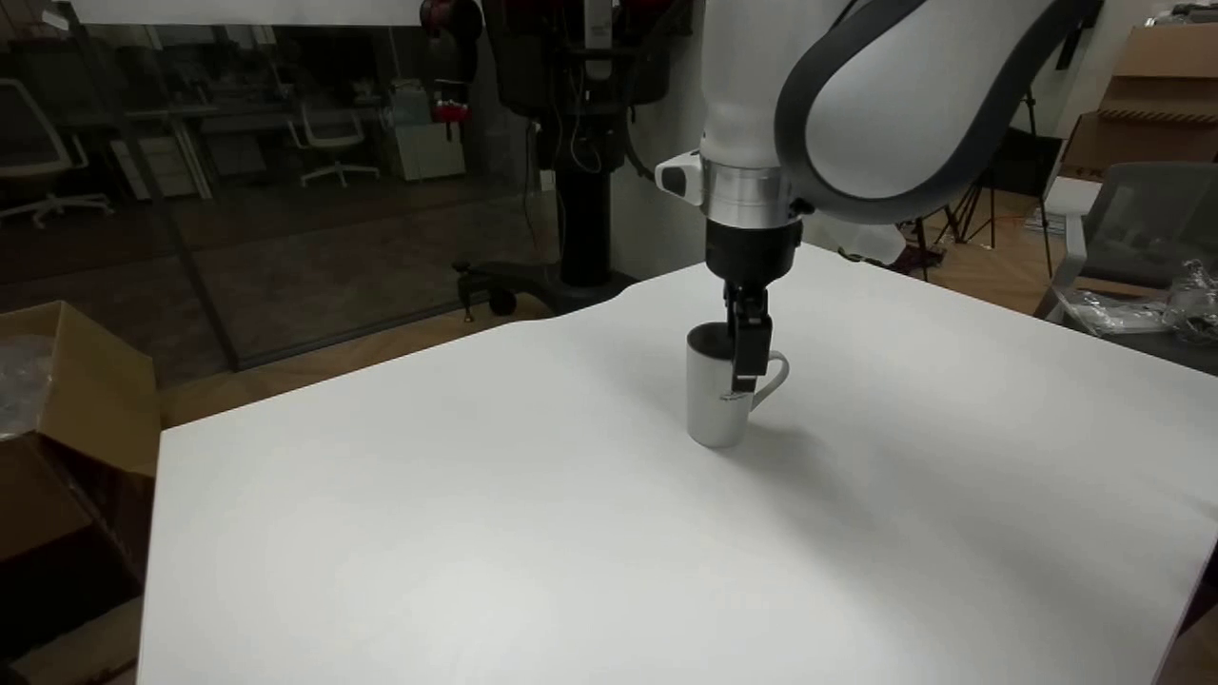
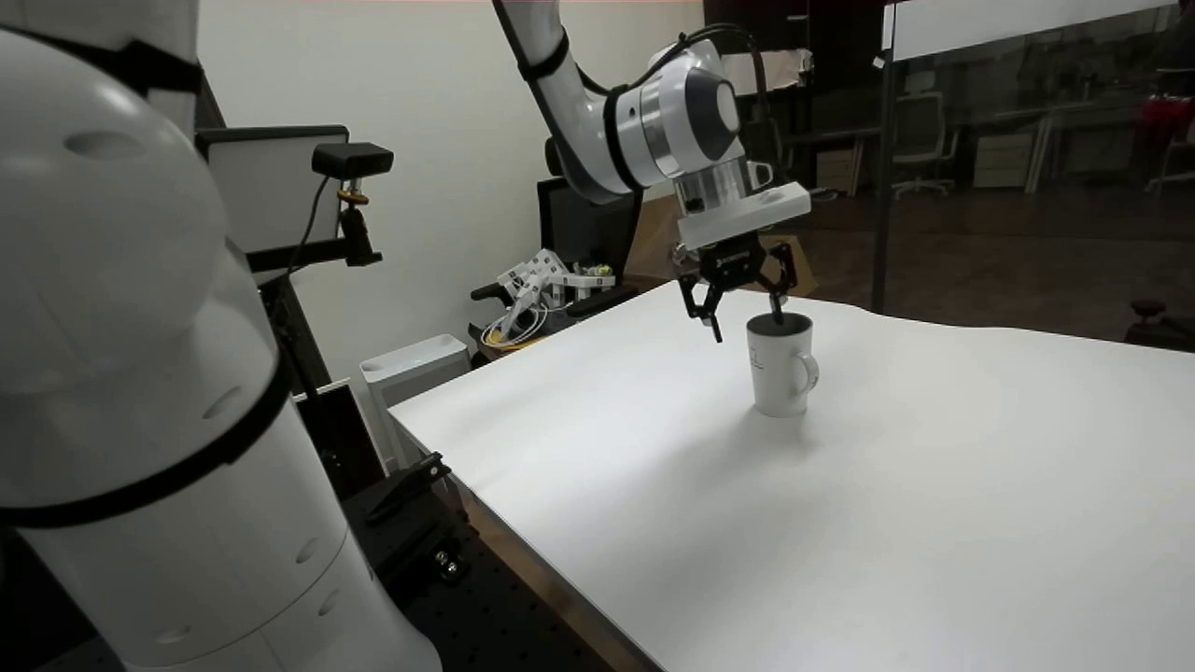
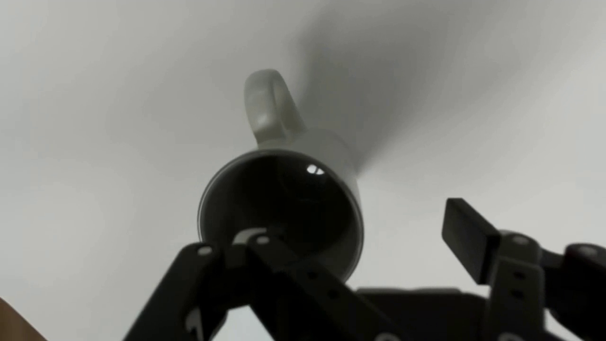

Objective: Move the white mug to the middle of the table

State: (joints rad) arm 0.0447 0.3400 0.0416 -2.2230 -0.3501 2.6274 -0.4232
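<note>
The white mug (image 1: 714, 414) stands upright on the white table (image 1: 428, 533), its handle to the right in both exterior views (image 2: 777, 381). In the wrist view the mug (image 3: 289, 199) shows its dark interior, with the handle pointing up the picture. My gripper (image 2: 747, 329) is open just above the mug. One finger is over or just inside the mug's mouth. The other finger is outside the mug, apart from its wall, with table showing between them in the wrist view (image 3: 378, 241). Whether the finger at the mouth touches the mug is hidden.
An open cardboard box (image 1: 100, 390) stands beyond the table's edge. The robot's base (image 2: 215, 523) and a small camera on a stand (image 2: 353, 161) are beside the table. A chair (image 1: 1151, 219) stands beyond the far edge. A brown patch (image 3: 16, 322) shows at the wrist view's lower corner.
</note>
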